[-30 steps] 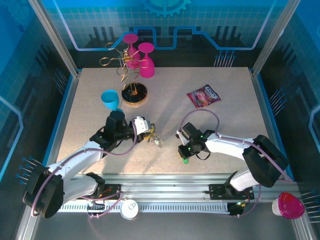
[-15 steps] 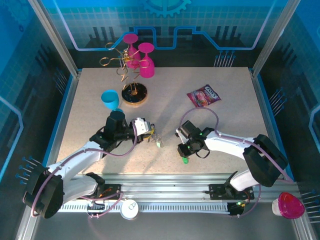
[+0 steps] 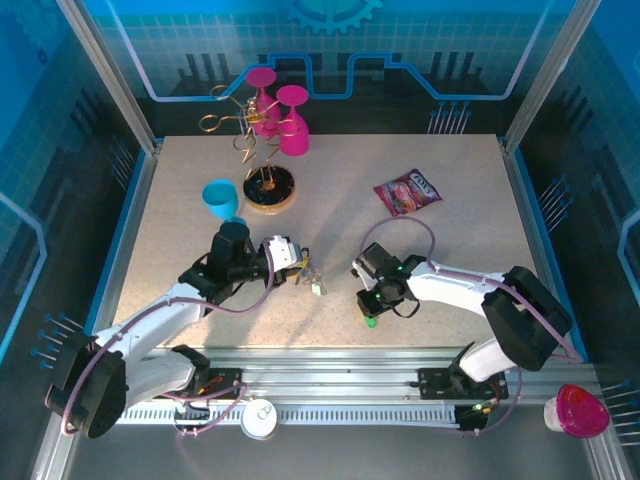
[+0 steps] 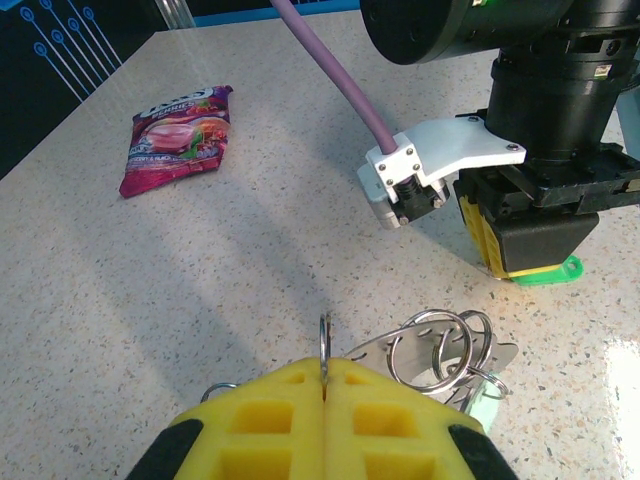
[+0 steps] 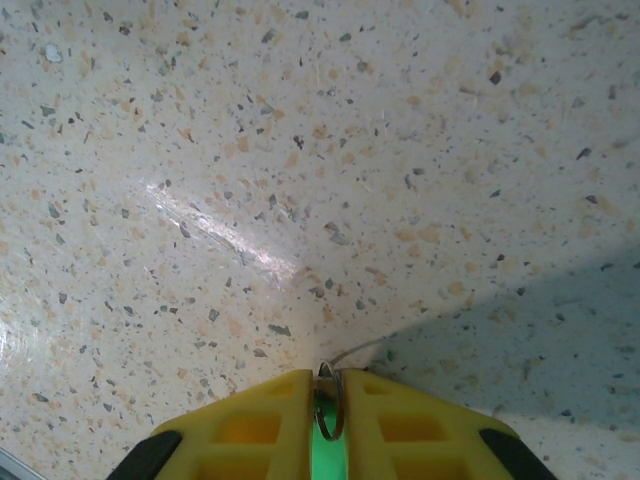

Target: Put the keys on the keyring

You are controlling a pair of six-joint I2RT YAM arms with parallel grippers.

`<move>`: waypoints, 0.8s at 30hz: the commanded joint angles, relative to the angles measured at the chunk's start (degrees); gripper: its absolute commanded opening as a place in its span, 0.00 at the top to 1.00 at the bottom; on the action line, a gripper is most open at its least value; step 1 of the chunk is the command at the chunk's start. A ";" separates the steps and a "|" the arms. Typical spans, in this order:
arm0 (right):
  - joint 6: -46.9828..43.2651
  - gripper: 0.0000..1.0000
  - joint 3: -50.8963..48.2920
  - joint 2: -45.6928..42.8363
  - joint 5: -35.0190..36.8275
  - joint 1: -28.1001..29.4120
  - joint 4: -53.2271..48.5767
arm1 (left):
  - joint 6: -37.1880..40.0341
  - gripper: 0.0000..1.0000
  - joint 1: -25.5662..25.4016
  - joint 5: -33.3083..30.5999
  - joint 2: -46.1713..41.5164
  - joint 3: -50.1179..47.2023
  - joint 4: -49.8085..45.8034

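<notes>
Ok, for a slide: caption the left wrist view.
Left hand pinches keyring by bunched keys; right hand clamps green key.

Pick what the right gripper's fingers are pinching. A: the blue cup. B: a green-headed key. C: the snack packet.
B: the right gripper has its yellow fingers shut on a green-headed key, with the key's small ring poking out between them.

Bench (image 3: 480, 200) centre, right side wide open; only snack packet (image 3: 408, 192) flat there. Far-left corner crowded: blue cup (image 3: 220, 197), gold wire stand (image 3: 262, 160), pink glasses (image 3: 293, 130). Near middle tight: left gripper (image 3: 300, 271) jaws pinching keyring (image 4: 324, 348), keys (image 4: 440, 355) dangling; right gripper (image 3: 369, 316) just beside, jaws pinching green key (image 4: 545, 272); narrow gap between.
</notes>
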 commanded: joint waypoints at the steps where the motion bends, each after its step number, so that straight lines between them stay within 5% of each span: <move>1: -0.14 0.83 1.76 -0.06 -1.01 -0.37 -1.95 | 1.55 1.00 -0.47 1.70 -1.24 -0.21 -0.77; 24: -0.71 1.00 1.34 -0.85 -3.32 -0.58 -0.92 | 1.66 1.00 -0.47 2.17 -1.55 -0.19 -1.04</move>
